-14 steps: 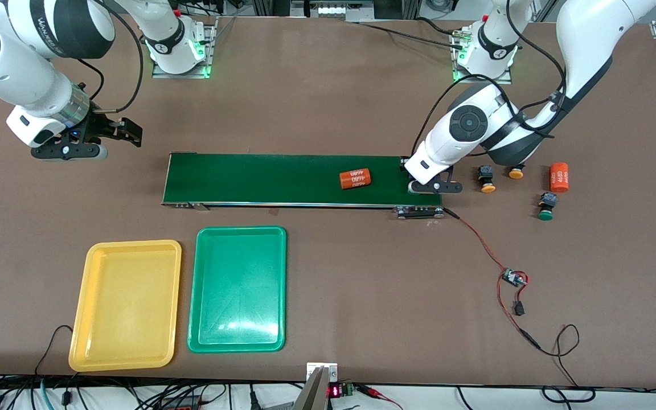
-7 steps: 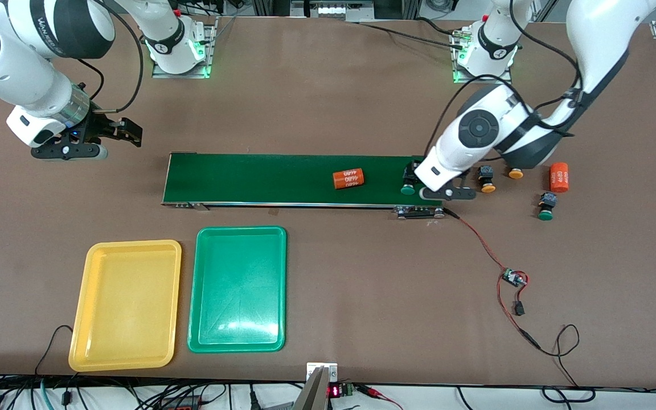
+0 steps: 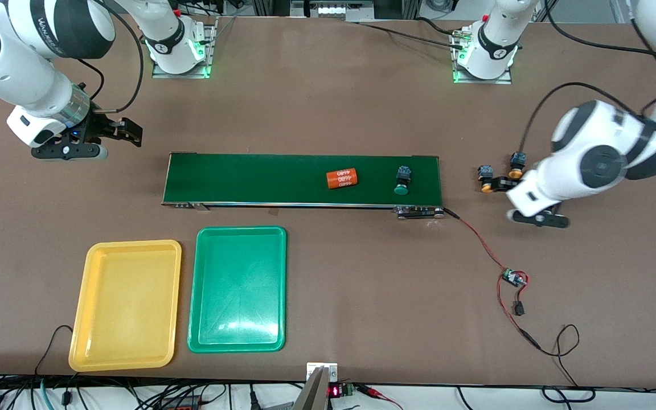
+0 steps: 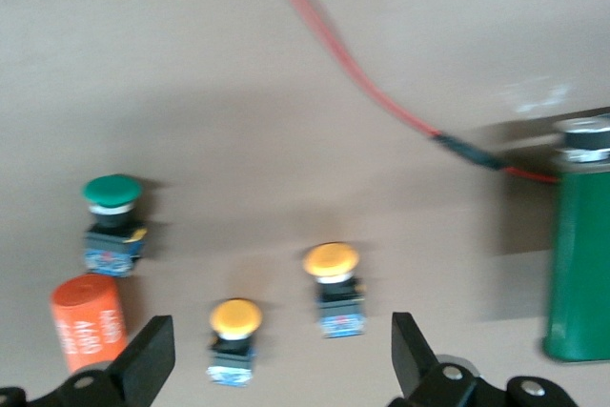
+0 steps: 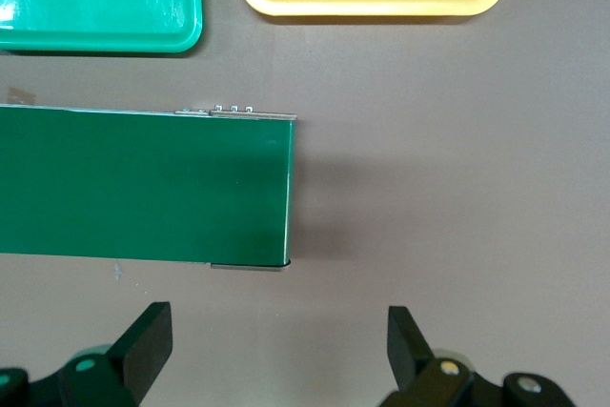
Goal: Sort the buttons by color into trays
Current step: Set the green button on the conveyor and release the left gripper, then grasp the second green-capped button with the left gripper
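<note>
front view: a green button sits on the dark green belt, near the left arm's end of it, with an orange can beside it. two yellow buttons rest on the table off the end of the belt. the left gripper hangs over the table just by them. the right gripper waits over the table near the other end of the belt. the yellow tray and the green tray are both bare, nearer the camera than the belt.

left wrist view: the left gripper's jaws are wide open and hold nothing. below it are two yellow buttons, another green button and a second orange can.

right wrist view: the right gripper's jaws are wide open and hold nothing. the end of the belt has nothing on it yet.

what could go wrong: the buttons stand close together, so a finger may knock one over. the can may ride along too and get picked by mistake.
</note>
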You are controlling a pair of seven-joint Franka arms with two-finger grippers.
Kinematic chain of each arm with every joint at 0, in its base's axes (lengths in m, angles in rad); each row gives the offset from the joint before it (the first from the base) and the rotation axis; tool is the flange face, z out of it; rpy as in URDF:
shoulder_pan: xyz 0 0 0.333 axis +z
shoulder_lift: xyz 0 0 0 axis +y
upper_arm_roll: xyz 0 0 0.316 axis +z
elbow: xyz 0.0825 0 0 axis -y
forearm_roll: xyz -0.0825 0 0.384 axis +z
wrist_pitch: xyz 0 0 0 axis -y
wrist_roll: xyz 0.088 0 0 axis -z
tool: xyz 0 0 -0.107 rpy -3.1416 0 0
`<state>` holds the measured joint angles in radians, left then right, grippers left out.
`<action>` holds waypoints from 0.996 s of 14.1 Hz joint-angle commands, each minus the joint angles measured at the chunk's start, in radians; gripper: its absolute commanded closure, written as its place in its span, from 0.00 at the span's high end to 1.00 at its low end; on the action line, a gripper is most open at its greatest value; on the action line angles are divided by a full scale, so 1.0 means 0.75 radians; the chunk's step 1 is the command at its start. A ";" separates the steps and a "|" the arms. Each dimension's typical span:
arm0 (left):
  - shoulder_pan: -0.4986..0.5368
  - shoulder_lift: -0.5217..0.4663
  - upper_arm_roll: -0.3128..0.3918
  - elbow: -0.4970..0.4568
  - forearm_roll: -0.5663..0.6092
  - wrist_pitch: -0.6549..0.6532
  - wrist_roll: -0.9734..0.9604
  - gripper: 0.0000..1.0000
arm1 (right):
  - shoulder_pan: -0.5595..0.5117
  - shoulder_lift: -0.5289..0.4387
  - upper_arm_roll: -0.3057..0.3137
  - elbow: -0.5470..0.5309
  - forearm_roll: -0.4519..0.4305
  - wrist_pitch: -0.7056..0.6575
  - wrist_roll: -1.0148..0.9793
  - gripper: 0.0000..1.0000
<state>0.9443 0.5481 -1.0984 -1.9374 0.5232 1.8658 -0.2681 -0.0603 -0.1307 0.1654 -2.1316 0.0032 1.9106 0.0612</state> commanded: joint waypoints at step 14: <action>0.128 0.147 0.376 -0.231 0.364 0.635 0.341 0.73 | 0.001 -0.022 0.000 -0.019 0.016 0.001 -0.028 1.00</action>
<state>1.0343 0.6675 -0.8120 -2.0907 0.7735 2.3270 -0.0252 -0.0603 -0.1306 0.1655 -2.1320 0.0032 1.9106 0.0593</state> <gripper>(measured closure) 0.053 0.000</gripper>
